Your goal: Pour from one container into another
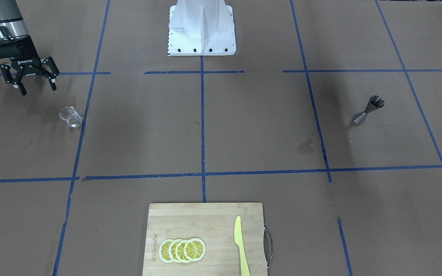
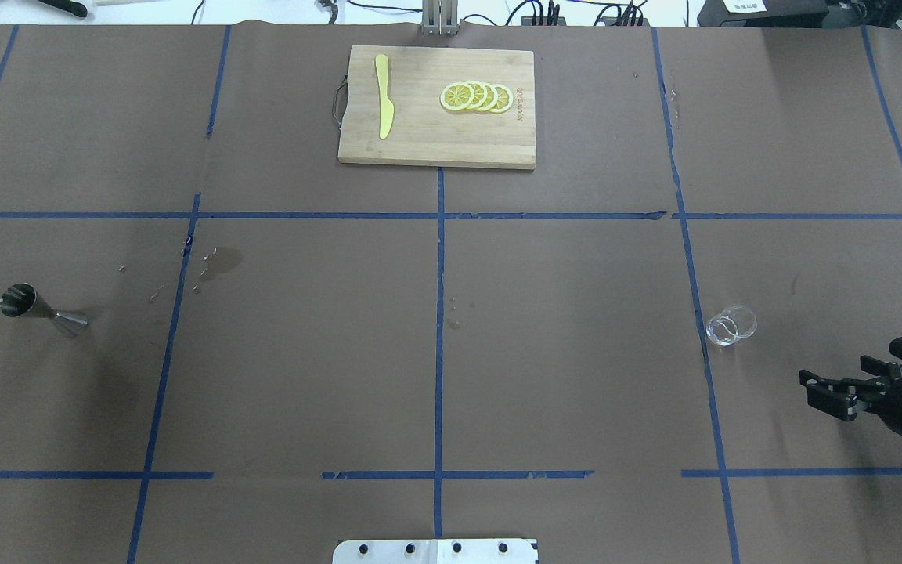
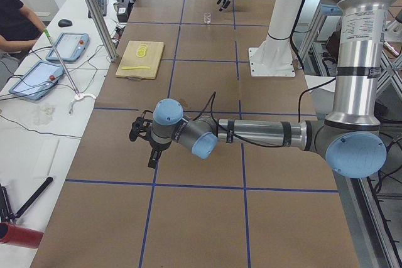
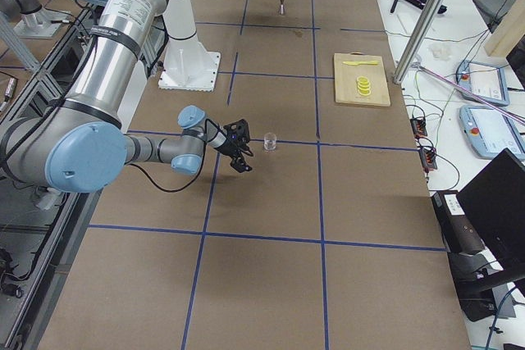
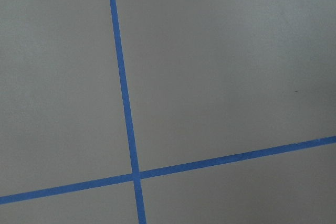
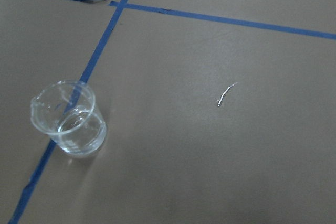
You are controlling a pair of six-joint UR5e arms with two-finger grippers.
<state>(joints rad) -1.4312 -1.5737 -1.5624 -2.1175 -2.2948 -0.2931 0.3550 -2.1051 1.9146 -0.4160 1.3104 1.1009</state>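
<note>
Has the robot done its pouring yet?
Not yet. Nothing looks done: the glass cup stands on the table, untouched. In hand: the right gripper hangs open beside it, holding nothing. Left: grab the cup, carry it across to the jigger standing far off, and pour.

Four exteriors; wrists seemingly near table (image 5: 220, 51)

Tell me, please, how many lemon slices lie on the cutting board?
4. The lemon slices overlap in one row on the cutting board, right of the yellow knife in the overhead view; the uncovered one lies nearest the knife. Another underneath could be hidden.
</note>
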